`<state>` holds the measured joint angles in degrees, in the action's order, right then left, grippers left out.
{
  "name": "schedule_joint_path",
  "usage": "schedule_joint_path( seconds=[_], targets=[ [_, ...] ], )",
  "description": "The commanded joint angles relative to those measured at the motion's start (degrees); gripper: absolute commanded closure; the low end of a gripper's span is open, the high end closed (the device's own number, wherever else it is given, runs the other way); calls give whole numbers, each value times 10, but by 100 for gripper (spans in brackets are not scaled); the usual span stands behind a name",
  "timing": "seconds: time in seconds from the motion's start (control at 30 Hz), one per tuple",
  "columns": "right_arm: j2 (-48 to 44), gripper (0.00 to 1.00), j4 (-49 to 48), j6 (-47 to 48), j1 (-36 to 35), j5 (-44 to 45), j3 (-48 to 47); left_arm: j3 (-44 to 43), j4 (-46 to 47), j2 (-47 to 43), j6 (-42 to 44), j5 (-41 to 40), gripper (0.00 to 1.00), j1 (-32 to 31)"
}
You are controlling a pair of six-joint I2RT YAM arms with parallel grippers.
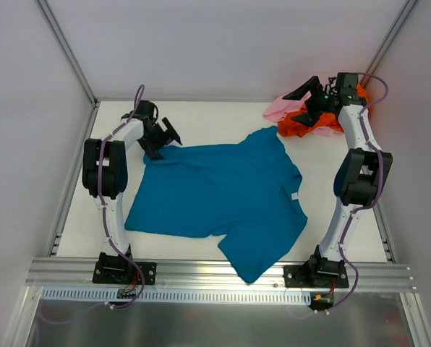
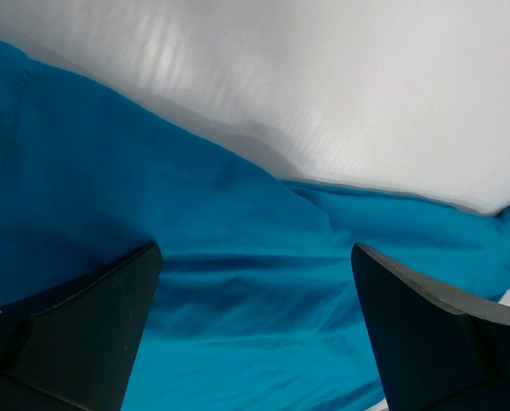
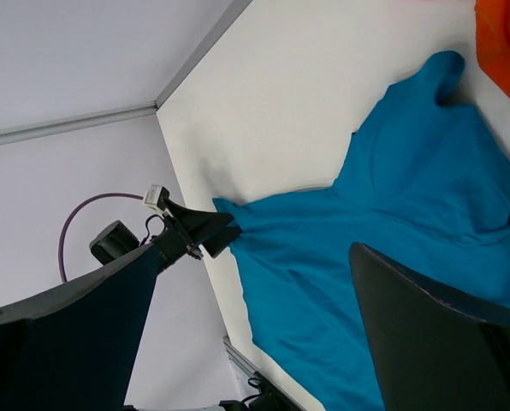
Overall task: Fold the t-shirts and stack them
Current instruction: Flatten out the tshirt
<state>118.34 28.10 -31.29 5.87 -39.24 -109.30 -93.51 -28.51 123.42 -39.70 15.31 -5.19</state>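
The teal-blue t-shirt (image 1: 223,191) lies spread and rumpled across the middle of the table, its white neck tag (image 1: 295,196) towards the right. My left gripper (image 1: 165,139) is open at the shirt's far left corner. In the left wrist view the teal cloth (image 2: 238,257) fills the space between and below the left gripper's (image 2: 255,334) two spread fingers. The orange t-shirt (image 1: 302,126) and the pink t-shirt (image 1: 277,108) lie bunched together at the far right corner. My right gripper (image 1: 309,97) hangs open above that pile, holding nothing. The right wrist view looks past the right gripper (image 3: 251,334) at the teal shirt (image 3: 392,223).
White walls with metal corner posts (image 1: 63,50) close in the table on three sides. An aluminium rail (image 1: 215,271) runs along the near edge, with both arm bases bolted to it. One teal sleeve (image 1: 255,264) hangs over that rail.
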Motion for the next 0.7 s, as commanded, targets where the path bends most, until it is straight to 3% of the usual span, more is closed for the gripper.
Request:
schedule_joint_path(
  seconds=[0.0, 0.23, 0.4, 0.67],
  targets=[
    [-22, 0, -19, -11, -1, -22, 1, 51, -102, -24, 25, -77, 1, 4],
    [37, 1, -21, -27, -23, -54, -23, 86, -50, -85, 9, -41, 1, 4],
    [132, 1, -19, -53, -72, -84, -108, 4, -55, -79, -1, -7, 1, 3],
    [242, 1, -70, -106, -101, -89, -123, -40, -29, -94, -17, 55, 1, -1]
  ],
)
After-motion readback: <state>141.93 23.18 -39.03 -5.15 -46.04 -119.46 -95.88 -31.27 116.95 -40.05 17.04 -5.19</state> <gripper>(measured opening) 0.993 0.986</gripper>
